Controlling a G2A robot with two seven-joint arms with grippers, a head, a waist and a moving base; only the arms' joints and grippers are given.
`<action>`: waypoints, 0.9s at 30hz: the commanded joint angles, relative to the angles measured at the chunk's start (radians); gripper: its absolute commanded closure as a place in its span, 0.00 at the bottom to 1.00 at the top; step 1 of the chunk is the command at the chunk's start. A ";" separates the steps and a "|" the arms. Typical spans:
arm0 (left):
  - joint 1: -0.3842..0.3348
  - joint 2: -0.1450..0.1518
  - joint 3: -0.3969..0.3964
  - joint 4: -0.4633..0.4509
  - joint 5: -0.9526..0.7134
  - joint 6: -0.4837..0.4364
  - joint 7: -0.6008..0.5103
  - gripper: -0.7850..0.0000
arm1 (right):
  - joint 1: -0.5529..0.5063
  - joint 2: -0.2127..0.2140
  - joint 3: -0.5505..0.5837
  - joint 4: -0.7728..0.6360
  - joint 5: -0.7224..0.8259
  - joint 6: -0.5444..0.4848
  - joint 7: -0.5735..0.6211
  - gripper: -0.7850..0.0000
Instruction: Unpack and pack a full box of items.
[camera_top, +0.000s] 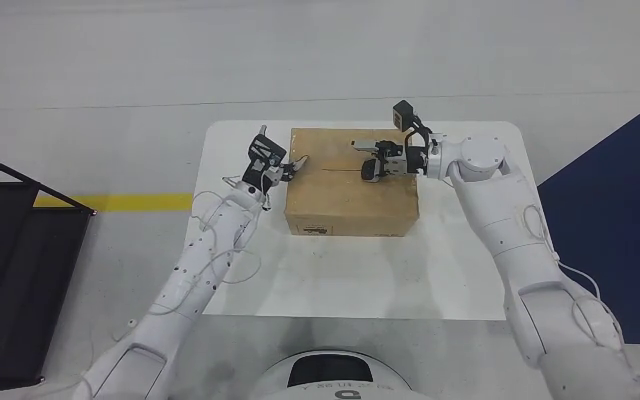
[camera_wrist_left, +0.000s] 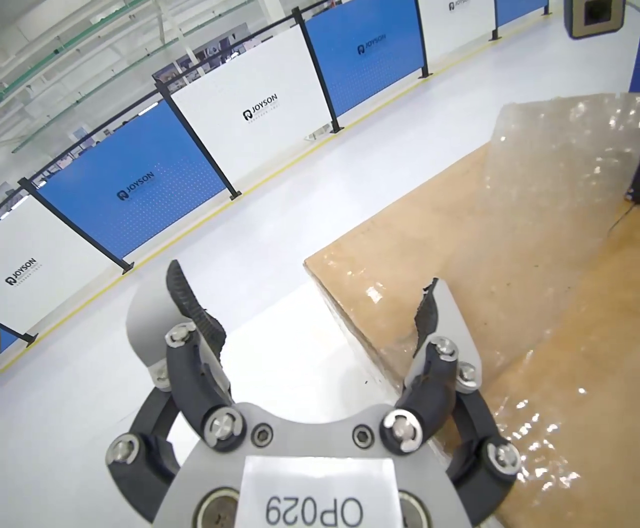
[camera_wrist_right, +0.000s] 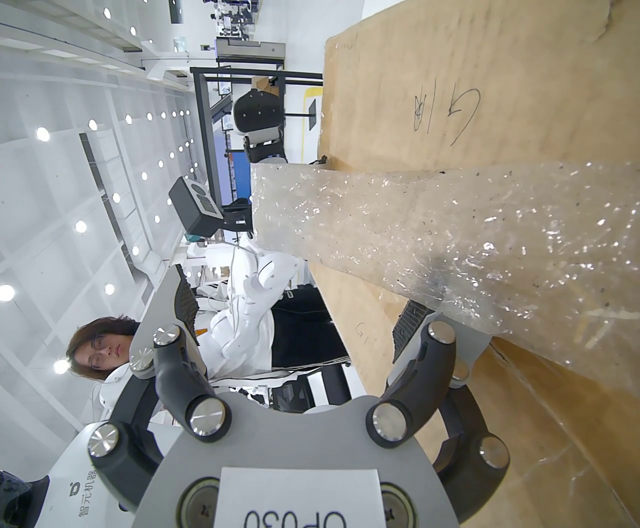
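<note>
A closed brown cardboard box (camera_top: 350, 195) stands in the middle of the white table (camera_top: 350, 280). A strip of clear tape (camera_wrist_right: 450, 240) has come loose from the box top and stands up off it; the same tape (camera_wrist_left: 555, 150) shows past the left gripper. My left gripper (camera_top: 285, 160) is open at the box's far left corner (camera_wrist_left: 320, 270), with one finger (camera_wrist_left: 430, 310) over the box top and the other beside the box. My right gripper (camera_top: 364, 160) is open above the top seam, one finger (camera_wrist_right: 412, 320) just under the loose tape. Nothing is held.
The box takes up the far half of the table, and bare tabletop lies in front of it (camera_top: 350, 270). A black frame (camera_top: 30, 260) stands on the floor to the left. A blue panel (camera_top: 600, 170) is at the right.
</note>
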 joint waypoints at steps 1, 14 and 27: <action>-0.003 -0.003 0.007 0.007 0.003 0.001 -0.001 0.00 | 0.000 0.000 0.000 0.000 0.000 0.000 0.000 0.00; -0.018 -0.010 0.001 0.035 -0.006 0.007 0.003 0.00 | -0.223 0.068 0.241 -0.236 0.038 -0.116 -0.122 0.00; -0.028 -0.017 0.013 0.051 0.014 -0.008 0.010 0.00 | -0.449 0.104 0.408 -0.502 0.093 -0.094 -0.166 0.00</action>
